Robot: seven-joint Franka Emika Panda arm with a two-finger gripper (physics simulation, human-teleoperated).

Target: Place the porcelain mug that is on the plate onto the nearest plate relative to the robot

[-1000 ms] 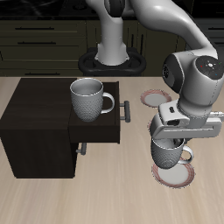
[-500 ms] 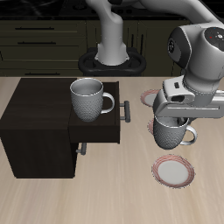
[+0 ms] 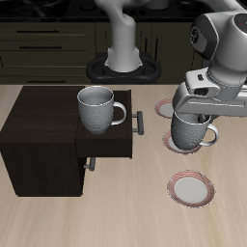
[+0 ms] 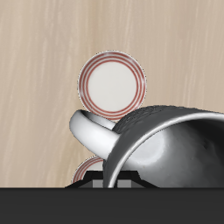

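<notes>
My gripper (image 3: pixel 194 118) is shut on the small porcelain mug (image 3: pixel 191 131) and holds it in the air by its rim. The mug fills much of the wrist view (image 4: pixel 162 140), handle outward. The plate (image 3: pixel 190 188) near the table's front edge is bare. A second plate (image 3: pixel 171 143) lies under and behind the mug, mostly hidden. The nearest plate to the robot (image 3: pixel 166 104) lies farther back, partly hidden by my hand. The wrist view shows one whole bare plate (image 4: pixel 111 82) and the edge of another (image 4: pixel 90 168) under the mug.
A larger grey-white mug (image 3: pixel 98 108) stands in the pulled-out drawer of a dark wooden cabinet (image 3: pixel 43 135). The robot's base (image 3: pixel 123 60) stands at the table's back.
My gripper has lifted the small mug off the front plate and carried it up and back toward the robot. That plate now lies bare.
</notes>
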